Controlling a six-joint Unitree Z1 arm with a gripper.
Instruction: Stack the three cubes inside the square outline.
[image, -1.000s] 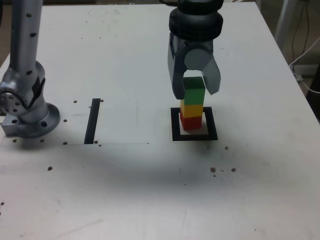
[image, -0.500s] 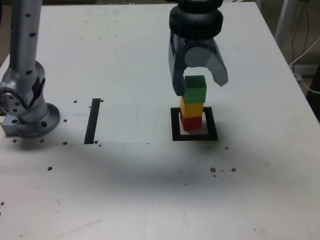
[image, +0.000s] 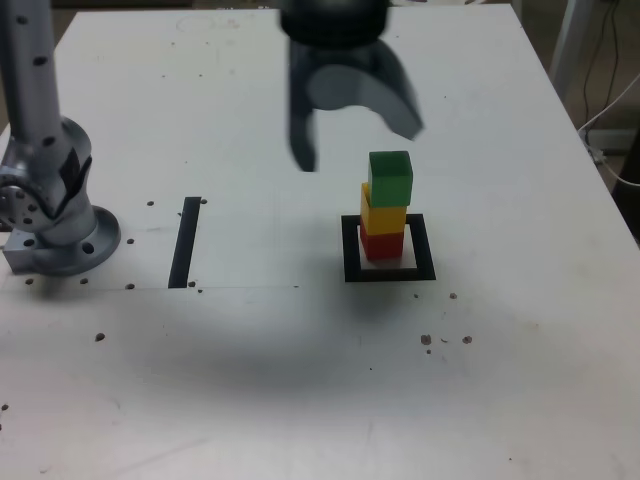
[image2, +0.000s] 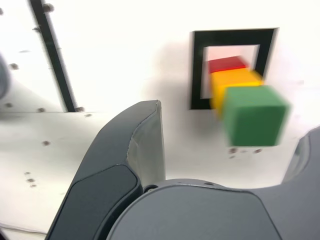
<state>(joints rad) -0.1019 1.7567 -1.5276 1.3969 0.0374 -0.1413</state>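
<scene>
White tabletop (image: 250, 380), speckled dark | cables (image: 612, 100) beyond | gripper (image: 360, 150) wide open, empty

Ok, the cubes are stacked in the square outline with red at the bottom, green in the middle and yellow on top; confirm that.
Not quite: the upper two are swapped. The exterior view shows the yellow cube in the middle and the green cube on top. The rest holds.

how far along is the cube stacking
Looks done: the green cube sits on the yellow cube, which sits on the red cube, inside the square outline. Nothing is in hand; the gripper is open, off the stack. No cube appears left to place.
</scene>
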